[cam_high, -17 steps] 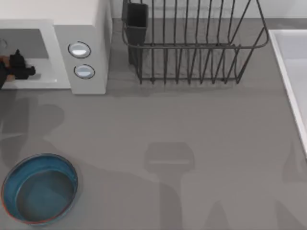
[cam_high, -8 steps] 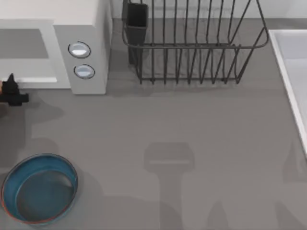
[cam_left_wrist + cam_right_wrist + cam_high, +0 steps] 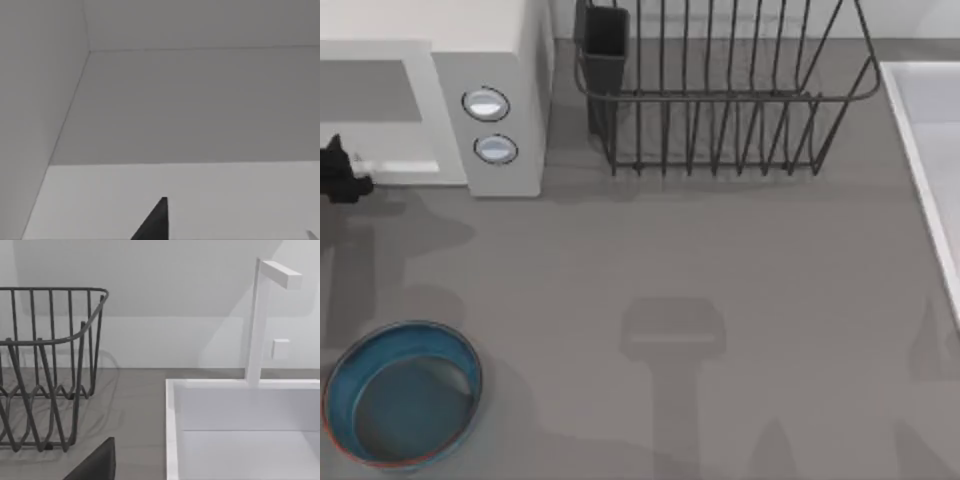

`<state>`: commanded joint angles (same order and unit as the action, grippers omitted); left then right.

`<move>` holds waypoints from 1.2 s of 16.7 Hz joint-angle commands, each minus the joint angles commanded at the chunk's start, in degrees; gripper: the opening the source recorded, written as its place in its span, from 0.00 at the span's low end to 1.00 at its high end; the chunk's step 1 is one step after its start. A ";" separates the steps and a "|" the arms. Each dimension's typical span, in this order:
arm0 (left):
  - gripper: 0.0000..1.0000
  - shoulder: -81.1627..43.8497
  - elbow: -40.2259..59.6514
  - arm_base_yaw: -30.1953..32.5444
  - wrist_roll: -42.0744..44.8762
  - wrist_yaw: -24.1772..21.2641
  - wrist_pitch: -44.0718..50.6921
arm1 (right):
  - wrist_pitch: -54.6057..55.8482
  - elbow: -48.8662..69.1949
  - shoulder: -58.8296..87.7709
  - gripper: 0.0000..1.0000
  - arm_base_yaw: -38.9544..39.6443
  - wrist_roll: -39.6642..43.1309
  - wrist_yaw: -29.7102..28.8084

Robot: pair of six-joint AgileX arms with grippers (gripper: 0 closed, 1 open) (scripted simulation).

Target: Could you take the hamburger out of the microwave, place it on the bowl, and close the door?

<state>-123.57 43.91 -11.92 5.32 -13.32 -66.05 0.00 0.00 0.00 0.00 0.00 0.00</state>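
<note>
Your left gripper (image 3: 338,178), a small black shape, sits at the surface's left edge, at the front lip of the boxy white microwave (image 3: 505,60); you cannot tell how its jaws stand. The grey cavity looks smooth, flat-walled and bare. The hamburger's whereabouts cannot be made out. The round, shallow, glossy blue bowl (image 3: 348,367) with its reddish rim waits near the front left, likely ready for the drop.
</note>
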 joint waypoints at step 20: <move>0.00 16.12 8.62 6.15 -16.10 5.63 32.54 | 0.00 0.00 0.00 1.00 0.00 0.00 0.00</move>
<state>-107.45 52.54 -5.77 -10.78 -7.69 -33.50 0.00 0.00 0.00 0.00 0.00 0.00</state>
